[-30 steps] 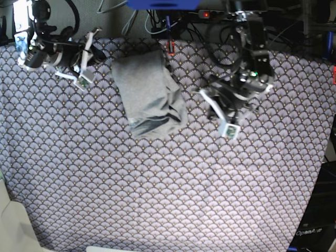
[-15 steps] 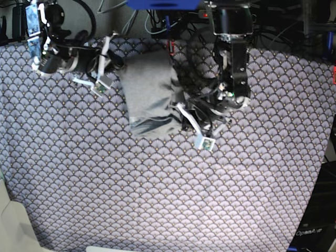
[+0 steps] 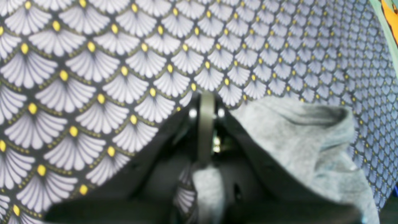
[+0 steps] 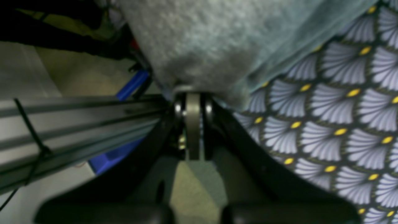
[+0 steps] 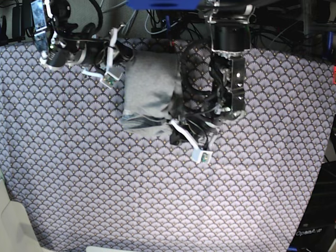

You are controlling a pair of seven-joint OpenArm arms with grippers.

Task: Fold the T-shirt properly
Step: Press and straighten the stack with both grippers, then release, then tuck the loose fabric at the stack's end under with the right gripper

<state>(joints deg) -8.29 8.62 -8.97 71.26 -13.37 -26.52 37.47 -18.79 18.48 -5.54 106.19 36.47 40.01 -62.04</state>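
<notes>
T-shirt (image 5: 150,92): light grey, folded into a compact oblong bundle, lying at the far-centre of the tablecloth (image 5: 157,199), long axis running roughly front-to-back in base view. Near end looks rumpled w/ layered edges.

Tablecloth: purple fan pattern w/ yellow dots, covers the whole work surface; shirt rests directly on it.

Left gripper (image 5: 176,126): at the shirt's near corner on base view's right, touching the fabric. In left wrist view the left gripper (image 3: 206,102) has its fingers pressed together, tip down at the cloth/shirt edge; grey T-shirt (image 3: 298,143) bunches up just beside it on the right. A bit of grey fabric shows low between the finger bases, but blur makes it uncertain whether it's pinching the shirt edge or only touching it.

Right gripper (image 5: 122,52): at the shirt's far corner on base view's left. In right wrist view the right gripper (image 4: 192,96) has fingers closed tight, tip against the edge of the grey T-shirt (image 4: 211,40); not pinching the fabric.

Arms: left arm (image 5: 229,63) comes down from the far edge, right of the shirt; right arm (image 5: 63,44) reaches in from the far-left corner.

Cables (image 5: 194,68): black loops beside left arm, next to the shirt's right side.
</notes>
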